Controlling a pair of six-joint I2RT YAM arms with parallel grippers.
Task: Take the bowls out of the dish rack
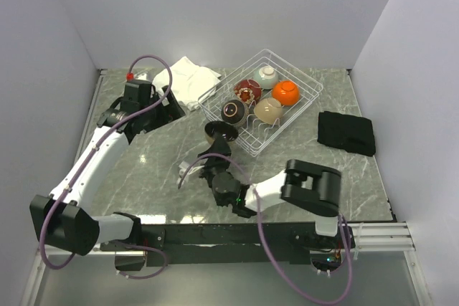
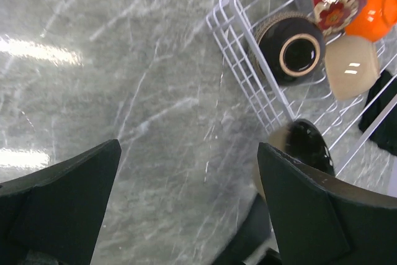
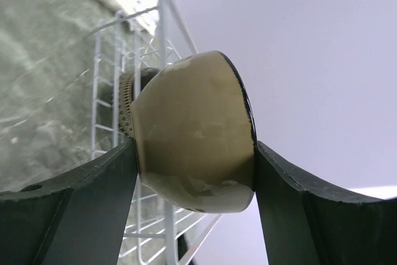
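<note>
- Just outside the near-left side of the dish rack (image 1: 262,137), over the marble table (image 1: 150,177), grips a tan bowl (image 3: 192,134) with a glossy black inside
- Has the right gripper (image 3: 193,153) closed down to the width of that bowl, its two fingers (image 3: 87,209) pressed against opposite sides
- Shows the bowl tipped on its side in the right wrist view, dark rim turned to the right, white wires behind it
- Cannot tell whether the bowl touches the rack or hangs just beside it
- Holds the left gripper (image 2: 189,150) spread wide, nothing between its fingers, only bare marble below
- Sets that left gripper near the folded white cloth (image 1: 193,80), left of the rack and apart from it
- Finds the rack at the far middle of the table, turned at an angle, between the white cloth and the black cloth (image 1: 346,132)
- Counts five bowls inside: dark brown bowl (image 1: 234,111) at the near-left end, beige bowl (image 1: 268,110) beside it, red patterned bowl (image 1: 247,89), orange bowl (image 1: 285,92), pale grey bowl (image 1: 267,74) at the far end
</note>
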